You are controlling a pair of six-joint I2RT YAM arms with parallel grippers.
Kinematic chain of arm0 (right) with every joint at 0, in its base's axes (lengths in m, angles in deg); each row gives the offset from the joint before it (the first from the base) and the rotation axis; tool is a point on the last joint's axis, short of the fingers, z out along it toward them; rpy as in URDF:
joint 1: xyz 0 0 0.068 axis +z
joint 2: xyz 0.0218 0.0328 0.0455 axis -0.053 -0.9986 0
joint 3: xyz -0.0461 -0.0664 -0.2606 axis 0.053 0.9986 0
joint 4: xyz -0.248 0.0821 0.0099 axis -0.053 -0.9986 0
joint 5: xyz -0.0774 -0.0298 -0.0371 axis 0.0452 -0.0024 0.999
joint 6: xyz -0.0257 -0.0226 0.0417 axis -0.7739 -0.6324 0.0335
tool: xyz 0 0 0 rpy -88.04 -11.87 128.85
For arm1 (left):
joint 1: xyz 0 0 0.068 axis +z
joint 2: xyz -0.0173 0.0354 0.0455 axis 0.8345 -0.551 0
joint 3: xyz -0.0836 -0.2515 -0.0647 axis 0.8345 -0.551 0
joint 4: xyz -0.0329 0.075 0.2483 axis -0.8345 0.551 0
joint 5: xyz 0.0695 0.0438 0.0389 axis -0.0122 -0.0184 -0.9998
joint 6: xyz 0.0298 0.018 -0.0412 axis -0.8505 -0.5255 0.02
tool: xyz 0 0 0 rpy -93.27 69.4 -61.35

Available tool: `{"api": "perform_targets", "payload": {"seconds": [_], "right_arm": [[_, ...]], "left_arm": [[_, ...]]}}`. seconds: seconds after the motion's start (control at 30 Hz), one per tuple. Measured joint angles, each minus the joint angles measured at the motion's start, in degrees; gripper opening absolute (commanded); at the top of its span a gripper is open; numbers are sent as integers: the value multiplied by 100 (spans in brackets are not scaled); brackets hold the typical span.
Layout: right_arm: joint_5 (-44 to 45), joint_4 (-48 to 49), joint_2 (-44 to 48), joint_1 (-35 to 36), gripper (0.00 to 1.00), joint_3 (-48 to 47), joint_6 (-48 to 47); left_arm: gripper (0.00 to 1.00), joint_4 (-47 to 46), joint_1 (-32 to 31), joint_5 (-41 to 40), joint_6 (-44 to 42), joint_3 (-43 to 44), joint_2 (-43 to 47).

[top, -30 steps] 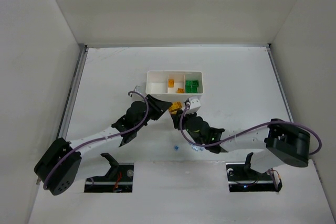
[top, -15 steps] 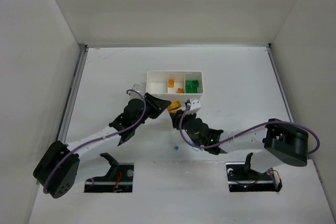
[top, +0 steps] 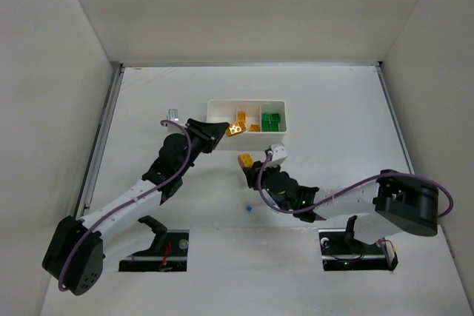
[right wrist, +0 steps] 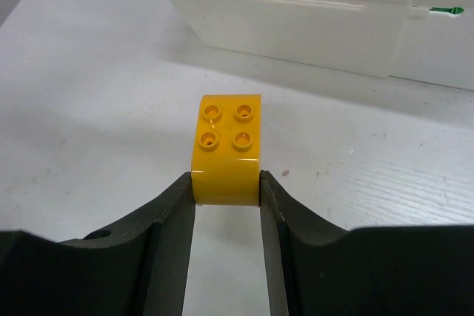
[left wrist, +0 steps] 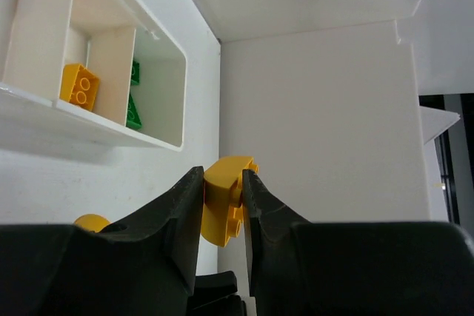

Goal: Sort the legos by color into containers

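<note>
My left gripper (top: 229, 131) is shut on a yellow-orange lego (left wrist: 222, 205) and holds it above the table at the near edge of the white tray (top: 220, 103). My right gripper (top: 249, 163) is shut on a second yellow-orange lego (right wrist: 228, 146) that it holds above the table just in front of the tray (right wrist: 296, 12). The tray's middle compartment holds yellow-orange legos (top: 241, 117). Its right compartment holds green legos (top: 271, 120). Its left compartment looks empty. A tiny light blue lego (top: 249, 208) lies on the table near the arms.
The enclosure's white walls stand on the left, right and far sides. The two arm bases sit at the near edge. The right arm lies low across the table behind its gripper.
The two grippers were together at one yellow-orange spot. My left gripper has moved up towards the tray with a yellow-orange lego; my right gripper stays low, gripping the other.
</note>
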Motion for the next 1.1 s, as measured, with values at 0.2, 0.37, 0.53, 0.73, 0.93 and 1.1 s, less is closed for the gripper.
{"api": "perform_targets", "payload": {"seconds": [0.2, 0.37, 0.53, 0.73, 0.93, 1.1], "right_arm": [[-87, -120, 487, -68, 34, 39, -15], [-201, -522, 811, -501, 34, -157, -116], [-490, -713, 597, -1311, 35, -734, -214], [-828, -804, -234, -1969, 37, -1639, -315], [-1016, -940, -951, -2251, 68, -2140, -367], [-1095, -1003, -925, -2361, 71, -2188, -400]], "left_arm": [[8, 20, 103, 13, 35, -2, 61], [8, 50, 208, -33, -55, -4, 387], [9, 179, 210, -155, -304, -50, 717], [9, 417, 212, -302, -623, -297, 892], [9, 560, 247, -378, -839, -361, 774], [9, 560, 243, -433, -1014, -350, 402]]}}
